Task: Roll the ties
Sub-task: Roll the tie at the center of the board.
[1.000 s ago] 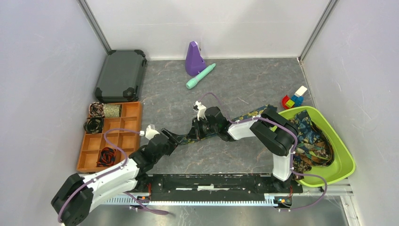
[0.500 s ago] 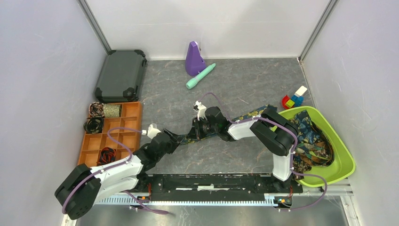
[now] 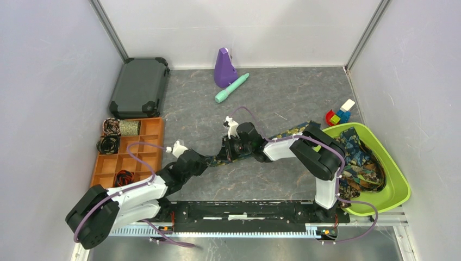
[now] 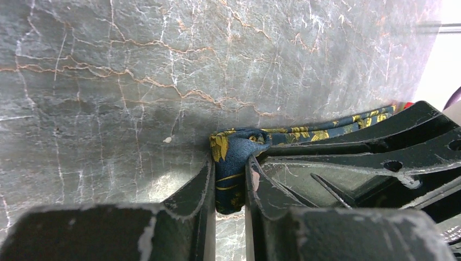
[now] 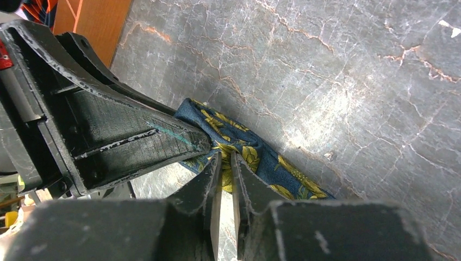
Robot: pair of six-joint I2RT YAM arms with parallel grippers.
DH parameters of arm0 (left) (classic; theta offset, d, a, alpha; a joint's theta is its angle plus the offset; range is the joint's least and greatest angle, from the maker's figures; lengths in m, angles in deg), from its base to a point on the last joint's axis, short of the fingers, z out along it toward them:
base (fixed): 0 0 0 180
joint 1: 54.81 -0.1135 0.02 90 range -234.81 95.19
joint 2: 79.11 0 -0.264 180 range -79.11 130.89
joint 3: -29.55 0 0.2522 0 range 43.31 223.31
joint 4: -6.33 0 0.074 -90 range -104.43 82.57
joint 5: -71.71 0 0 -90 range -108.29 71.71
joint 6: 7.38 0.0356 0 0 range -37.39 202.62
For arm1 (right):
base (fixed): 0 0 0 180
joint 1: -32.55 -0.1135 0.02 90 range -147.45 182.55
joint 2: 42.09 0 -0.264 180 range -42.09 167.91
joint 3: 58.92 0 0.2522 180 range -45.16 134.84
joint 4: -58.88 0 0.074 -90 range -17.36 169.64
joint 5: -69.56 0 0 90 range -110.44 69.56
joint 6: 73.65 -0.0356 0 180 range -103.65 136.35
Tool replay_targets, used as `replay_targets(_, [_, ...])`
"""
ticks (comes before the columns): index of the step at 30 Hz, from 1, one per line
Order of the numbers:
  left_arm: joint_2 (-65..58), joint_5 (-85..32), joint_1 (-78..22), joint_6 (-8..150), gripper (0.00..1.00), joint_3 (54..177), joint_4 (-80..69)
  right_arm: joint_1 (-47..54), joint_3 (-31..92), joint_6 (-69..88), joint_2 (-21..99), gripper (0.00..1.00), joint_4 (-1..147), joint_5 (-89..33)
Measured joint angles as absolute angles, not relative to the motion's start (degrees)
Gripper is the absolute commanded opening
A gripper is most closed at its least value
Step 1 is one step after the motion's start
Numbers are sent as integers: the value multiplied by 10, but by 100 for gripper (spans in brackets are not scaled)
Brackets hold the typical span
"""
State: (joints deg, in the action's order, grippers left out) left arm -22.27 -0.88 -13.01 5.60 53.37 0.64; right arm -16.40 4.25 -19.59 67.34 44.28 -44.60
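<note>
PROGRESS: partly done; several coiled ties (image 3: 108,144) in orange tray (image 3: 161,142), loose ties (image 3: 359,157) heaped in green bin (image 3: 399,187) | IN HAND: navy tie (image 4: 239,142) flat on desk (image 3: 282,98), roll barely begun | left gripper (image 4: 228,163) nipped onto its folded end | right gripper (image 5: 225,160) pinching it just beside

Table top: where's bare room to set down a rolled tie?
Bare marble lies between the teal cylinder and the toy blocks, and right of the dark case. Crowded: mid-table around the stretched navy tie, the orange tray and the green bin.
</note>
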Motion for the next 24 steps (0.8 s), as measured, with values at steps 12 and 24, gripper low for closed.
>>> replay_targets(12, [-288,3,-130,133,4,603,-184,-164,79,-157,616,38,605,-434])
replay_targets(24, [-316,28,-130,193,3,632,-300,-202,100,-179,621,26,613,-422])
